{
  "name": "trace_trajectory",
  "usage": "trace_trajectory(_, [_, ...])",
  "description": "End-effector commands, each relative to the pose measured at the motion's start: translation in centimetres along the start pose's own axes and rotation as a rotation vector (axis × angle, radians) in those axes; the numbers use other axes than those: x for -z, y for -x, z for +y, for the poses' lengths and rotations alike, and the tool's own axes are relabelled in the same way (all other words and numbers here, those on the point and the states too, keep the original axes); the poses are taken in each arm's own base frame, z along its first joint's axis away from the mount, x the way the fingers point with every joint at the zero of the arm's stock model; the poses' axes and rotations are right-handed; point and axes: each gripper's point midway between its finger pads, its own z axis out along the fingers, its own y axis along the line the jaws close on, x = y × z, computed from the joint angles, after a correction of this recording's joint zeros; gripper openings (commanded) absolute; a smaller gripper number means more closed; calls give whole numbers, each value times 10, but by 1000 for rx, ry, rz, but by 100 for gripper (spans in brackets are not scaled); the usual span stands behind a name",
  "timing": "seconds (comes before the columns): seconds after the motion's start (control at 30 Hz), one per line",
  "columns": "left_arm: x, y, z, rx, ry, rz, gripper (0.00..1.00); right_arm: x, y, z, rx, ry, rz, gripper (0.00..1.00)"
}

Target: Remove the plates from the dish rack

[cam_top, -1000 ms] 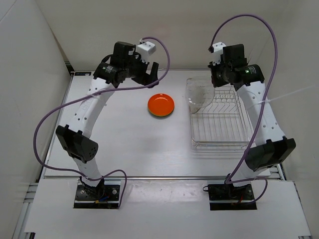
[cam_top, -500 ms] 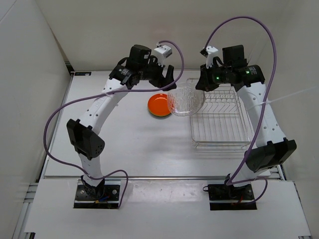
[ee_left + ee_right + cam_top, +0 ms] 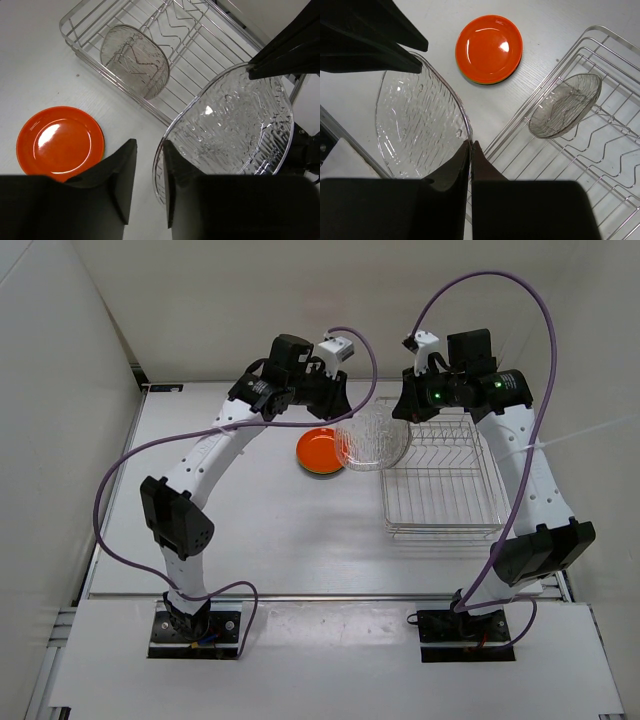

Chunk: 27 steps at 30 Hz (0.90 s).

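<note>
We see the right hand (image 3: 470,145) pinched shut on the rim of a clear plate (image 3: 417,120), holding it in the air above the desk (image 3: 250,510), just off the far left corner of the dish rack (image 3: 440,485). The left hand (image 3: 149,150) meets the plate from the other side. Its two fingers are parted and straddle the rim, with the edge lying against the right-hand finger in the left wrist view and a gap showing to the other finger. From above, the clear plate hangs between the two hands, with its ribbed face turned partly upward. A second clear plate (image 3: 135,60) stands tilted among the wires at the rack's corner nearest the hands. An orange plate (image 3: 322,451) lies flat on the desk just beside the rack. It is left of the held plate and touches neither hand.
</note>
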Motion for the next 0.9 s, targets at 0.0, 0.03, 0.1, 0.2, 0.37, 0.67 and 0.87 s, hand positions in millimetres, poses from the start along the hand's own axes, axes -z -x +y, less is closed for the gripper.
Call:
trace_trajectory(0.0, [12, 14, -10, -19, -15, -43, 36, 18, 22, 8, 29, -6, -81, 0])
trace_trajectory(0.03, [12, 14, -10, -19, -15, -44, 30, 18, 22, 8, 29, -6, -81, 0])
trace_trajectory(0.1, [9, 11, -9, -6, -14, -35, 14, 16, 19, 7, 24, -5, -73, 0])
trace_trajectory(0.2, [7, 11, -11, -10, -12, -34, 11, 17, 17, 8, 24, -4, -71, 2])
trace_trajectory(0.37, [14, -1, -4, 7, 50, -23, 11, 14, 11, 5, 14, -13, -52, 27])
trace_trajectory(0.67, [61, -18, 50, 37, 251, -38, 11, 9, -1, -26, -27, -177, -17, 84])
trace_trajectory(0.87, [100, -65, 95, 91, 305, 34, 11, 20, -11, -36, -2, -260, -17, 85])
